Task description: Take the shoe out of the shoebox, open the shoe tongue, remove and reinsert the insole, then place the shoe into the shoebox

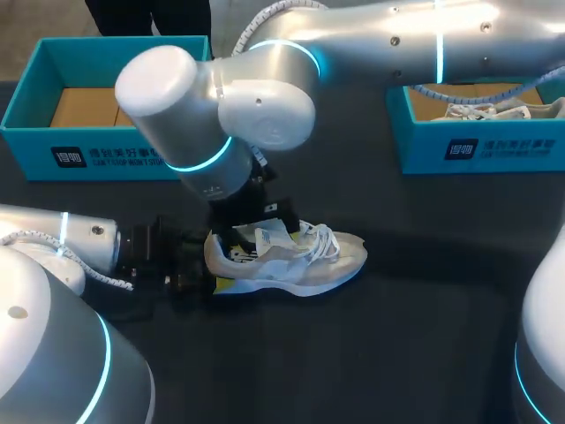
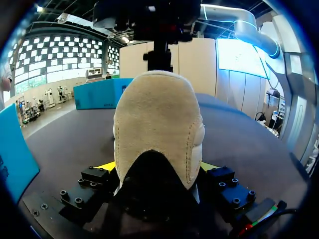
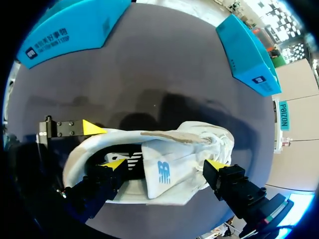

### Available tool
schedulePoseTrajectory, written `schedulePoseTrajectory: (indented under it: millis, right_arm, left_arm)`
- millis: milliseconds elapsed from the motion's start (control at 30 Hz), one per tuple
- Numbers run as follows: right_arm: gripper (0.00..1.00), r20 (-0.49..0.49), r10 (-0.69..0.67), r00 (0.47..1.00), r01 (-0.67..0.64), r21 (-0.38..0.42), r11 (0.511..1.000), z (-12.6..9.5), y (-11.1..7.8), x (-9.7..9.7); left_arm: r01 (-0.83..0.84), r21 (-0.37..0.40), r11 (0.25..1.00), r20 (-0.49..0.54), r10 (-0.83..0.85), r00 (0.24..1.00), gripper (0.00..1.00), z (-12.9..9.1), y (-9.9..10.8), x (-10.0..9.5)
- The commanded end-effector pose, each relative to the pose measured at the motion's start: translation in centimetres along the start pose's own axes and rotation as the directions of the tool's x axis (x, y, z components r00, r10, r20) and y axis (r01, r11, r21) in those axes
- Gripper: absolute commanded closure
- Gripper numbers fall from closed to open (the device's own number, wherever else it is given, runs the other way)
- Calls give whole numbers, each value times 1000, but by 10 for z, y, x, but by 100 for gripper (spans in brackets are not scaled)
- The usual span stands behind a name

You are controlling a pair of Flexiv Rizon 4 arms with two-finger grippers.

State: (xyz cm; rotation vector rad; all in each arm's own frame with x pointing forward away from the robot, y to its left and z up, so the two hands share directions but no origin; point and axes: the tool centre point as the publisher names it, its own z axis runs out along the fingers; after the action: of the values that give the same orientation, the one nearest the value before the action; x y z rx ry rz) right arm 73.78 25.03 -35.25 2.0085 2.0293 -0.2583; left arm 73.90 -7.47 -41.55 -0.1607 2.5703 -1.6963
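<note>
**Heel pinned from the left, tongue under the right**

Nearest, low over the dark worktop (image 1: 424, 336), the left end effector (image 2: 157, 167) comes in from the left. It is clamped on the heel of the cream suede-and-mesh trainer (image 1: 296, 261), with one yellow tip on each side of the heel cup. The trainer stands on its sole mid-worktop, outside both boxes, with its long axis running left to right: heel left, toe right.

Directly above its opening hangs the right end effector (image 3: 164, 164), on the arm reaching across from the far right. Its fingers stand apart, with the white padded tongue (image 3: 167, 172) between them, apparently ungripped. One tip is over the dark insole inside the collar and the other is over the laces. I judge the right arm to be the one placed to lift the tongue, pulling along that axis toward the toe.

Farther off, one open teal cardboard shoebox (image 1: 35, 132) stands far left and another (image 1: 494, 146) far right.
</note>
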Motion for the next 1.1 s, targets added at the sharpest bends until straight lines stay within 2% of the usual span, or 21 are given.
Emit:
schedulePoseTrajectory:
  millis: [33,433,567,900,1100]
  right_arm:
    - [0,20,108,994,-108,1,994,7,-6,1]
    - [0,191,157,969,-164,20,986,4,-7,-11]
    - [0,219,185,958,-197,34,980,-1,-8,-18]
    - [0,292,241,926,-260,26,965,-1,-4,-51]
    - [0,307,257,916,-275,18,961,-6,0,-61]
  left_arm:
    - [0,0,1000,4,0,1000,100,0,0,1]
    - [0,0,1000,4,0,1000,100,0,0,1]
    - [0,0,1000,4,0,1000,100,0,0,1]
    - [0,0,1000,4,0,1000,100,0,0,1]
    - [0,0,1000,4,0,1000,100,0,0,1]
